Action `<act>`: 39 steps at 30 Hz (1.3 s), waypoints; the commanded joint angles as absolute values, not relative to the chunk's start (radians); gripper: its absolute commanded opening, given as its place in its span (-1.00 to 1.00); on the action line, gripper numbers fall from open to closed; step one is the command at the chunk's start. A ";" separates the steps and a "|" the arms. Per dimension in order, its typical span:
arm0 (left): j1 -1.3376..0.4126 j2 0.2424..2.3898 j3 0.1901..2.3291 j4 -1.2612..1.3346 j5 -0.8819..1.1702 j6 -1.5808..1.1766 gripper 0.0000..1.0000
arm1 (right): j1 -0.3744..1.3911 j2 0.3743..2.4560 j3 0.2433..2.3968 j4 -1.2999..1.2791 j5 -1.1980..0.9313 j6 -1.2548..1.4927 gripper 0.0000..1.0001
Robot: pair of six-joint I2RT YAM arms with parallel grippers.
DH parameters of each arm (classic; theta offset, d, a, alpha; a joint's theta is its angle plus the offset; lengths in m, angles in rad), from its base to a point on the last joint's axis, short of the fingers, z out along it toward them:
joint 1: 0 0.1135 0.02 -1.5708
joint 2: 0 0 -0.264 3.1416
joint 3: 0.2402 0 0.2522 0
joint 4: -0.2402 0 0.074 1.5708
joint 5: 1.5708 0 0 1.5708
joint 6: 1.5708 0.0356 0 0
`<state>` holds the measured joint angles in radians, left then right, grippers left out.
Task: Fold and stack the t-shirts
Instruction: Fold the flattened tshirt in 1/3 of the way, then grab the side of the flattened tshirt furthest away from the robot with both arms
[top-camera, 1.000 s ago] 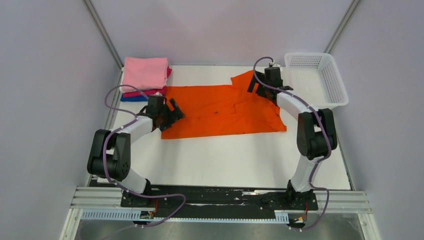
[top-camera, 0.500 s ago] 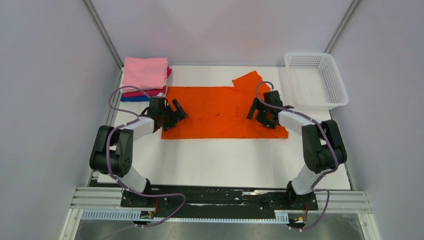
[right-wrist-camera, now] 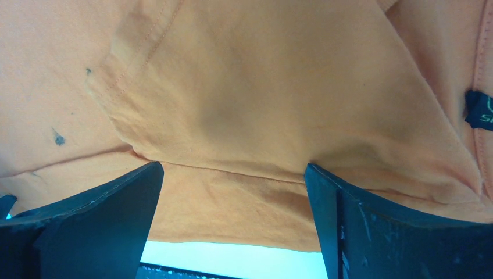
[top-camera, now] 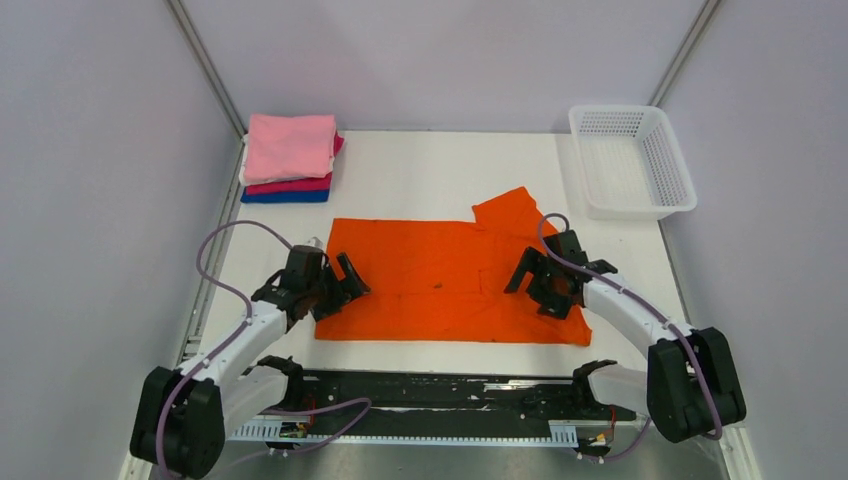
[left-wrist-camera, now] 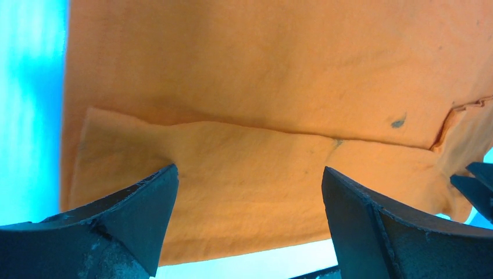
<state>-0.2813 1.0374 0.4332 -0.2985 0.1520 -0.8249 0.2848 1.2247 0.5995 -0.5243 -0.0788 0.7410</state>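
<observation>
Orange t-shirt [top-camera: 440,290] lies spread flat on the white counter [top-camera: 430,170] near its front edge, with one sleeve jutting out at the far right. The left gripper [top-camera: 342,293] sits at the shirt's left edge and the right gripper [top-camera: 533,292] at its right side. Both sets of jaws are spread wide over a crease in the cloth. A stack of folded tees [top-camera: 290,155], pink on top, rests in the far left corner.

Only one bit of writing here: a small dark blue tag [right-wrist-camera: 478,109] sewn on the bright orange cotton t-shirt [right-wrist-camera: 250,99] shows pale lettering starting with "S". The frame edge cuts off the rest.
</observation>
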 commanded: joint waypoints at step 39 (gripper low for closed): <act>-0.122 1.963 1.310 -0.369 -0.093 -0.524 0.17 | 0.280 1.393 0.891 -0.360 0.211 0.575 1.00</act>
